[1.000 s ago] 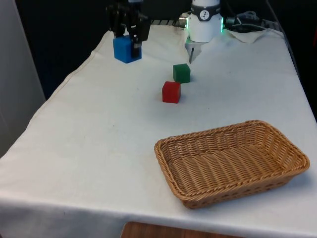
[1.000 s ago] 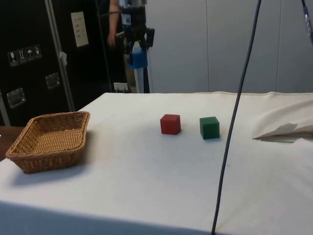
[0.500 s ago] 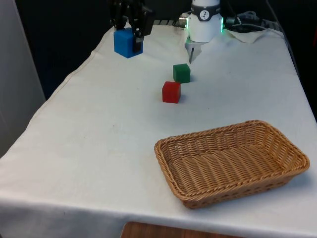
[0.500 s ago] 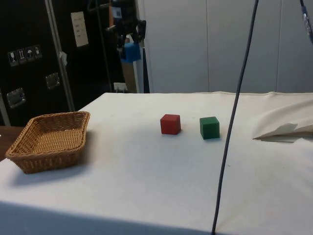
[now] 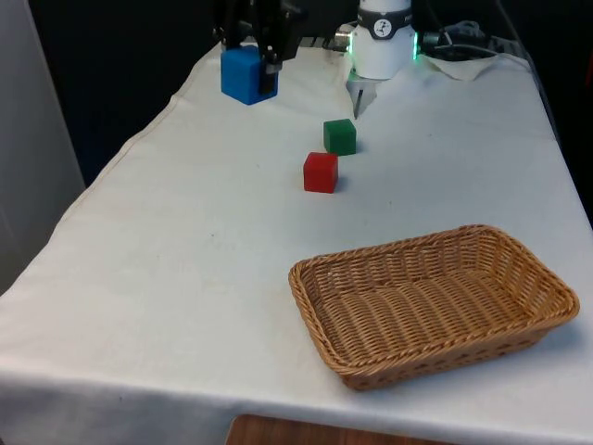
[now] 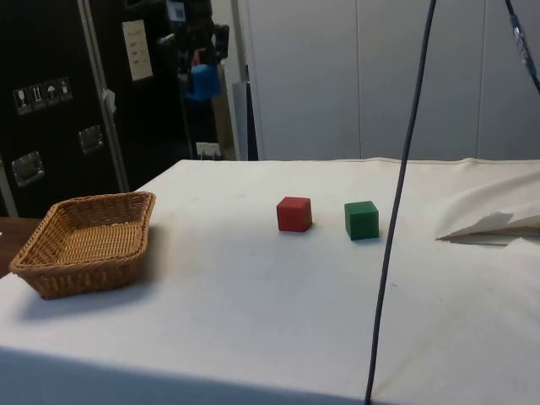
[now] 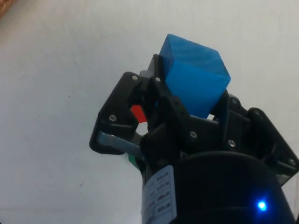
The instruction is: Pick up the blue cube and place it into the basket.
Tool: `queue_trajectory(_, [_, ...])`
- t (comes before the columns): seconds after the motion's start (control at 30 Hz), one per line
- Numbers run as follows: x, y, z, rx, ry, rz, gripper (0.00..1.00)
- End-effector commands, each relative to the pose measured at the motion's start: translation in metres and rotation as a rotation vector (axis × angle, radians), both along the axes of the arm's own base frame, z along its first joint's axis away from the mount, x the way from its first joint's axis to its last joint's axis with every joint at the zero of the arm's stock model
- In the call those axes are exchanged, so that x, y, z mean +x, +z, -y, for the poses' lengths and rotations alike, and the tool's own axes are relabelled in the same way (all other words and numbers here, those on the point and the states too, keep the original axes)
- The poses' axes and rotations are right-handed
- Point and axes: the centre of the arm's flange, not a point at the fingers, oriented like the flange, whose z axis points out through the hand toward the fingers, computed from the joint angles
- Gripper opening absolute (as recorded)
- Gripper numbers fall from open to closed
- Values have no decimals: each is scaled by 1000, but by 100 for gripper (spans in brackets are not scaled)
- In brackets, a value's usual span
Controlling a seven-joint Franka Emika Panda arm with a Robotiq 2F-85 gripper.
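Currently, the black two-finger end effector point(image 5: 252, 57) is closed around the solid blue cube point(image 5: 246, 74), which is gripped between its fingers and held clear of the table point(image 5: 185, 260) covered in white cloth. In the front view, the blue cube is seen high near the far end of the table, toward the front view's left. In the side view, the end effector point(image 6: 201, 67) and the blue cube point(image 6: 203, 82) are seen raised well above the table surface point(image 6: 278, 278), against the dark cabinets. In the wrist view, the blue cube point(image 7: 194, 79) is seen clamped between the black fingers point(image 7: 161, 109), tilted so that one corner points away from the end effector point(image 7: 189, 100), with white cloth behind it.

On the table, a small red cube point(image 5: 321, 172) and a small green cube point(image 5: 340, 136) are seen resting near each other, the green one slightly farther from the camera in the front view; they are close but not touching. In the side view, the red cube point(image 6: 294, 213) and the green cube point(image 6: 361, 220) are seen side by side with a gap between them.

An oblong woven wicker basket point(image 5: 519, 320) is seen at the near end of the table, toward the front view's right, well apart from the cubes. In the side view, the basket point(image 6: 51, 270) is seen with nothing in it.
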Motion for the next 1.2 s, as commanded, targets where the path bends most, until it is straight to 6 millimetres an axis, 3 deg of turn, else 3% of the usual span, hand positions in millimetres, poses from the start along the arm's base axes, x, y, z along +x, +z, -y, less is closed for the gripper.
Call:
queue_trajectory(0.0, [4,3,-5,0,5,-4,0])
queue_trajectory(0.93, [45,10,-48,-5,102,47,0])
queue_trajectory(1.17, [61,7,-74,-14,114,54,0])
